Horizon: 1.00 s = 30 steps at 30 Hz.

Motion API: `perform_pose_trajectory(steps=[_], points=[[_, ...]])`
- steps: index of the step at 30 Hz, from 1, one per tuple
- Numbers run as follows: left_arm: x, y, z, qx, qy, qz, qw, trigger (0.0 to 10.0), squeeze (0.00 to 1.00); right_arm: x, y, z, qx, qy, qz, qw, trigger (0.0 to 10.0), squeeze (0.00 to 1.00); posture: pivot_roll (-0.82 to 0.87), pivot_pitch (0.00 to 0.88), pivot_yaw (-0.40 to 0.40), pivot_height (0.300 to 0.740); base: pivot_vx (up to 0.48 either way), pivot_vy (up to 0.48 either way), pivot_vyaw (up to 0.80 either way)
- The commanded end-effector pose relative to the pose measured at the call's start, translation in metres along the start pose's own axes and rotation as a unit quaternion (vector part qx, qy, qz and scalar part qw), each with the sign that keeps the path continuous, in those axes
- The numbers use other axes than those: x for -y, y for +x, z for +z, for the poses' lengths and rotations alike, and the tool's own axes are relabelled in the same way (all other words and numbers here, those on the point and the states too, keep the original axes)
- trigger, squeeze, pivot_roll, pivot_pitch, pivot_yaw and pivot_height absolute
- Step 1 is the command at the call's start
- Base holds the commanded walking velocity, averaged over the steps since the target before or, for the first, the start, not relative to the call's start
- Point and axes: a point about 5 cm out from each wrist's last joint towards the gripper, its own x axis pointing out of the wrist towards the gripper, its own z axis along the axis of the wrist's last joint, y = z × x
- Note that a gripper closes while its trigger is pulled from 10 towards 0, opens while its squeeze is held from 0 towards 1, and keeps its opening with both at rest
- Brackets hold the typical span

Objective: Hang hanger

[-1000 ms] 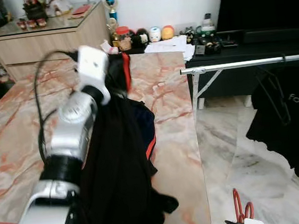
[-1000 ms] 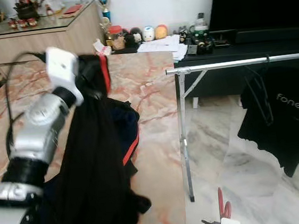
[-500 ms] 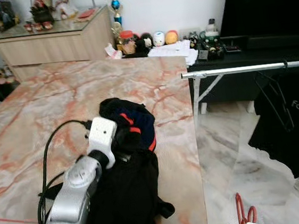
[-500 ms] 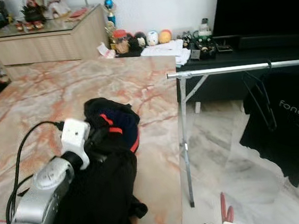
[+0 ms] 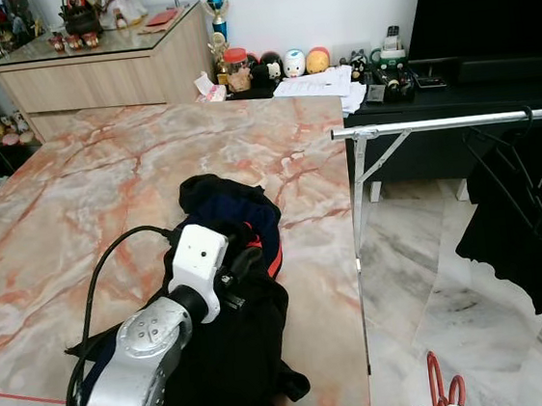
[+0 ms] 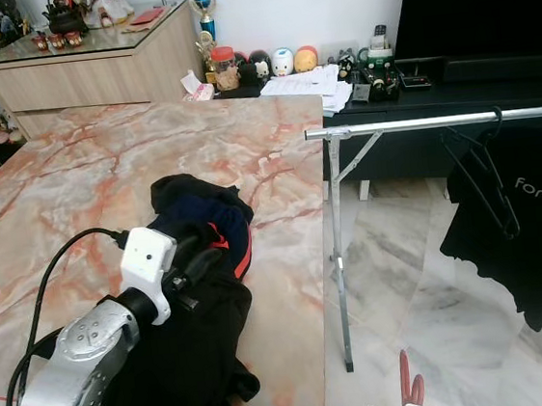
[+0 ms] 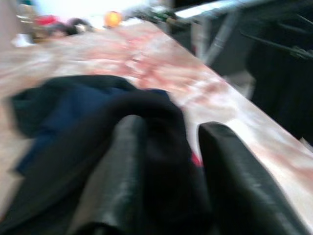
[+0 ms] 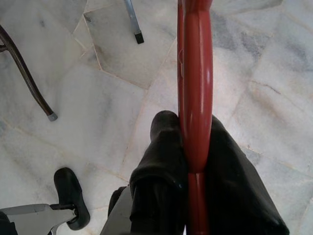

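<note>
The left pincer [image 7: 166, 161] sits low on the table [image 5: 77, 204], its two black fingers open around a fold of the black cloth [image 5: 234, 362]. Just past it lies a blue and red top [image 5: 243, 216]. The right pincer [image 8: 195, 161] squeezes the red hanger [image 8: 195, 83] tight, down over the floor [image 8: 88, 117]. The rail [image 5: 447, 123] is off to the right.

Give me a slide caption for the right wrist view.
Right gripper shut on a red hanger, held low over the marble floor near a rack foot.
</note>
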Motion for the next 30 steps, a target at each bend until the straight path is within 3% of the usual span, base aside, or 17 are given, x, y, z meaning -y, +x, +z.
perform_pose_trajectory(steps=[1,8,9,30], points=[[-0.011,-0.004,0.013,0.035,-0.004,0.057,0.998,10.0,1.00,-0.002,-0.001,-0.005,-0.009,-0.002,0.005,1.000,10.0,0.00,0.15,0.041,0.062,0.740,0.000,0.000,0.00],[-0.006,-0.007,0.025,0.077,-0.029,0.072,0.994,10.0,0.96,-0.002,-0.001,-0.005,-0.009,0.000,0.004,1.000,10.0,0.00,0.15,0.046,0.062,0.740,0.000,0.000,0.00],[-0.003,-0.008,0.024,0.075,-0.025,0.071,0.994,10.0,0.00,-0.001,-0.001,-0.005,-0.009,0.000,0.003,1.000,10.0,0.00,0.15,0.048,0.061,0.740,0.000,-0.259,0.00],[-0.004,-0.012,0.022,0.073,-0.026,0.084,0.993,10.0,0.00,-0.001,0.000,-0.002,-0.005,0.003,0.002,1.000,10.0,0.00,0.15,0.053,0.051,0.740,0.000,-0.480,0.00]])
